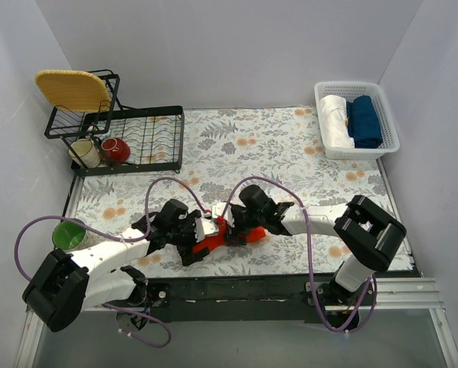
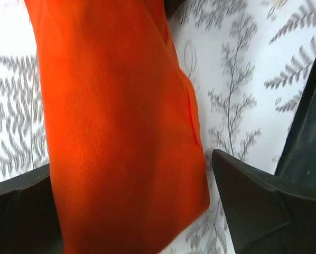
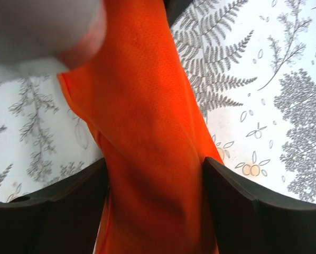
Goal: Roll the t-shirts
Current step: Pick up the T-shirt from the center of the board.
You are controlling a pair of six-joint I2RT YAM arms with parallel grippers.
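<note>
Left gripper [image 1: 204,230] sits low over the near-centre of the table [image 1: 290,153], right of the green cup [image 1: 68,234] and nearer than the wire dish rack [image 1: 137,138]. Jaws released: in the left wrist view its fingers [image 2: 253,206] stand wide with the t-shirt [image 2: 121,106] lying between them. Cloth laps over the left finger. The right finger is clear of it, and a strip of patterned table shows in the gap. No grasp.

T-shirt [image 1: 253,234]: bright orange-red, gathered into a narrow bundle on the table, directly under and between the two grippers, which meet nose to nose over it. They cover most of it in the top view; orange shows at either side. Long axis runs left to right across the table, with the left end a little nearer the arm bases than the right end. In each wrist view the bundle runs from between the fingers straight up the frame, so both grippers straddle it across its length. Neck and hem ends cannot be told apart.

Right gripper [image 1: 240,228] is just right of the left one, its arm reaching in from the right. Closing on the t-shirt [image 3: 142,106]: the cloth lies between the fingers, not yet gripped, and the bundle fills the whole gap and is creased lengthwise there. A blurred pale shape [image 3: 42,32] covers the bundle's upper-left part; cannot tell what it is.

White basket [image 1: 359,154] in the far right corner holds a white roll [image 1: 336,119] and a dark blue roll [image 1: 364,121], well apart from the t-shirt.
</note>
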